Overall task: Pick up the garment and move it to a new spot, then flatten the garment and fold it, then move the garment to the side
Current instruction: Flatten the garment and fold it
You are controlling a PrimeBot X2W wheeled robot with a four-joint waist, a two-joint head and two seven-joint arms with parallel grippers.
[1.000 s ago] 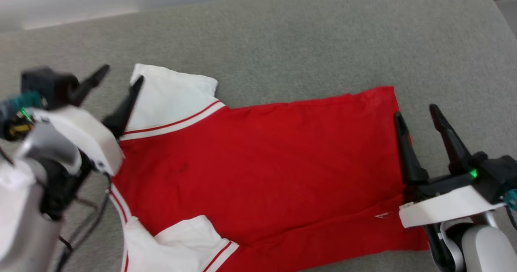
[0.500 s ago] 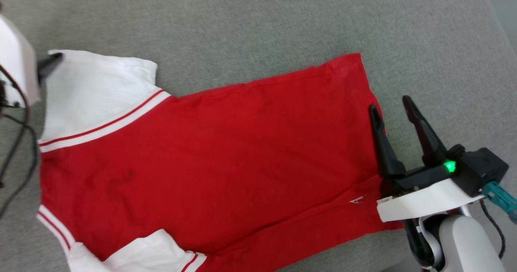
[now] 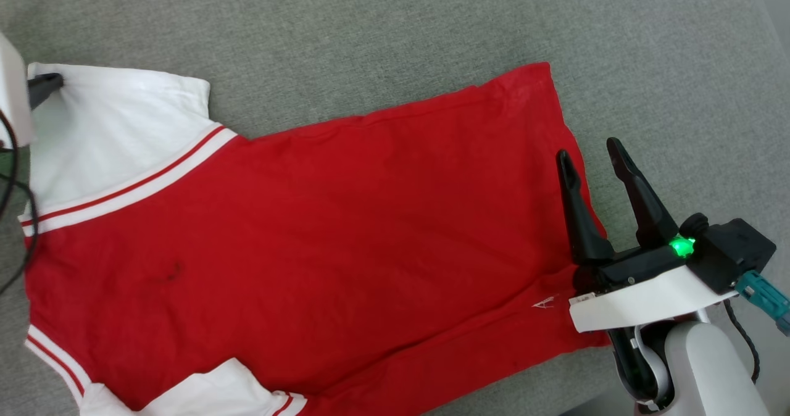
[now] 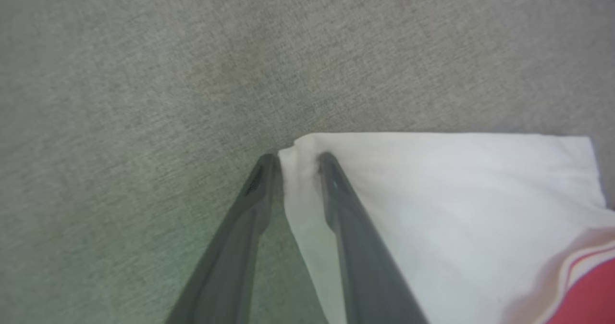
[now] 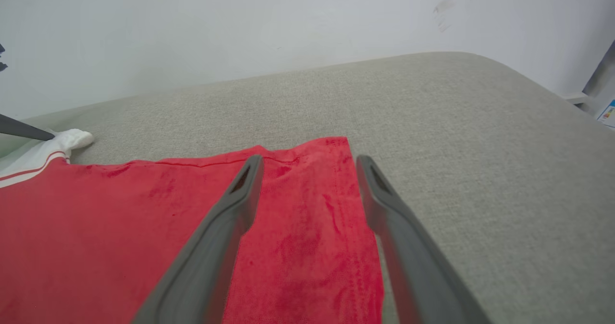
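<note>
The garment (image 3: 345, 231), red with white sleeves and red-white stripe trim, lies spread flat on the grey cushion (image 3: 382, 33), sleeves at the left and hem at the right. My left gripper (image 4: 298, 159) straddles the far corner of the upper white sleeve (image 4: 432, 208). Its fingers stand a narrow gap apart, with the puckered cloth edge between them. One dark fingertip (image 3: 44, 86) of it touches that sleeve in the head view. My right gripper (image 3: 587, 149) hovers open over the hem (image 5: 307, 228), one finger above red cloth, the other above bare cushion.
The cushion's rounded edge (image 5: 504, 69) lies to the right, with a pale wall (image 5: 240, 26) behind it. Dark cables (image 3: 12, 218) hang at the left edge of the head view. Bare grey cushion stretches beyond the garment on the far side.
The head camera has tilted, shifting the whole picture. My left gripper has come down onto the sleeve corner and its fingers have narrowed. The right gripper stays open by the hem.
</note>
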